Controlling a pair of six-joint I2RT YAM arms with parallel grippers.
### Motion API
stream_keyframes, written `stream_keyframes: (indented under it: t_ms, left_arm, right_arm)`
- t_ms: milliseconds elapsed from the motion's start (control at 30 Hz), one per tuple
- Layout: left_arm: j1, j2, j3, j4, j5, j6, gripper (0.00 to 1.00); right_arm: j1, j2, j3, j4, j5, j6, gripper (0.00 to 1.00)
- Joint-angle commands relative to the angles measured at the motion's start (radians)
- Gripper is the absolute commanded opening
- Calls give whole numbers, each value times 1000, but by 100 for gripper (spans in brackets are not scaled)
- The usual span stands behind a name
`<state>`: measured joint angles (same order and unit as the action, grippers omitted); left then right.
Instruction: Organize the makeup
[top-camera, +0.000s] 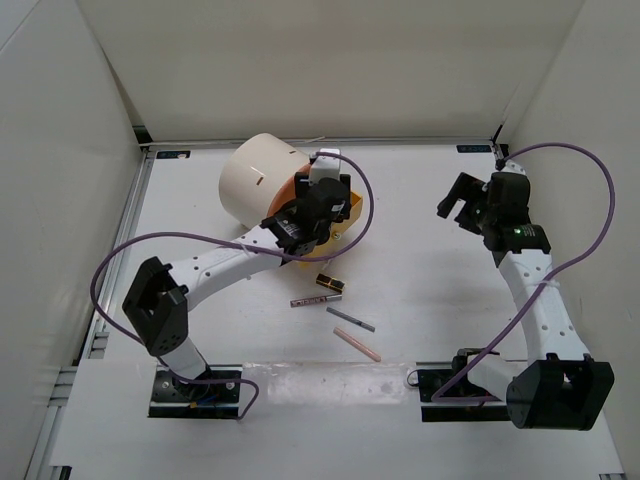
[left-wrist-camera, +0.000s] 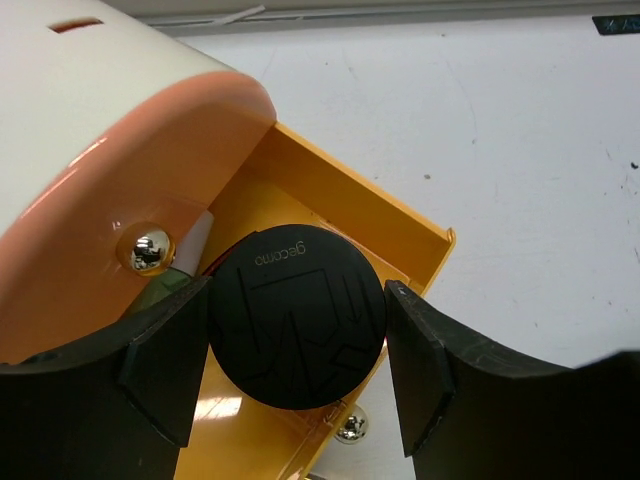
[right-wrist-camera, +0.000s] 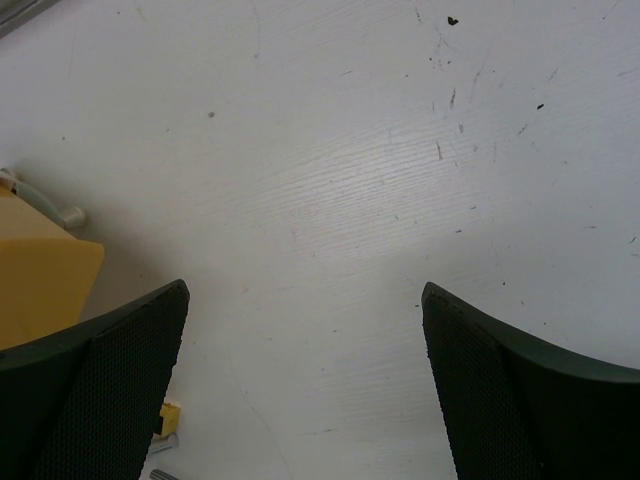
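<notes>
My left gripper (top-camera: 322, 205) is opening around the black round compact (left-wrist-camera: 297, 330) over the open orange drawer (left-wrist-camera: 330, 200) of the cream cylinder (top-camera: 262, 180). Both fingers (left-wrist-camera: 165, 360) are at its sides in the left wrist view. A white and green item (left-wrist-camera: 192, 250) lies deeper in the drawer, mostly hidden. On the table in front lie a small black and gold piece (top-camera: 331, 285), a rose pencil (top-camera: 317, 298), a grey pencil (top-camera: 352, 319) and a pink pencil (top-camera: 357, 345). My right gripper (top-camera: 462, 205) is open and empty over bare table (right-wrist-camera: 305, 300).
The cylinder's peach front (left-wrist-camera: 130, 200) carries a silver knob (left-wrist-camera: 150, 250); a second knob (left-wrist-camera: 352, 428) sits on the drawer front. White walls close the table at the back and sides. The drawer corner (right-wrist-camera: 40, 280) shows at the left of the right wrist view.
</notes>
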<state>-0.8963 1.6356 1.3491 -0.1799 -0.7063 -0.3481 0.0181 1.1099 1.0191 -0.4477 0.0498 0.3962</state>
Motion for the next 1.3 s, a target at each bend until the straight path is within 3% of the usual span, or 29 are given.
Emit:
stream_keyframes:
  t_ms: [0, 200, 367, 533, 633, 667, 767, 900, 1000, 1133, 1267]
  left_arm:
    - [7, -10, 2, -26, 30, -28, 77]
    - [7, -16, 25, -59, 45, -31, 98]
    - [4, -49, 96, -99, 66, 33, 98]
    - [28, -92, 252, -182, 132, 176, 98]
    - [155, -99, 364, -256, 298, 202, 98]
    - [246, -95, 419, -295, 386, 213, 98]
    - [405, -56, 488, -360, 536, 245, 98]
    - [720, 18, 565, -406, 920, 262, 98]
    - [882, 119, 605, -434, 1196, 288, 98]
    - [1013, 229, 658, -458, 1442, 343, 98]
    - [1022, 315, 706, -498, 1565, 455, 98]
  right_arm:
    - [-6, -15, 45, 6, -19, -28, 99]
    - [0, -42, 46, 6, -143, -65, 99]
    - [6, -61, 46, -19, -202, -88, 99]
    - [54, -91, 38, -9, -413, -273, 99]
    - [172, -61, 35, -19, -435, -365, 99]
    - [242, -49, 44, -31, -429, -385, 99]
    - [382, 19, 44, -71, -354, -485, 99]
    - [473, 102, 26, -68, -307, -527, 95]
    - [484, 154, 30, -56, -329, -542, 91]
    - [494, 209, 32, -19, -353, -540, 90]
    - [516, 252, 52, 30, -354, -548, 89]
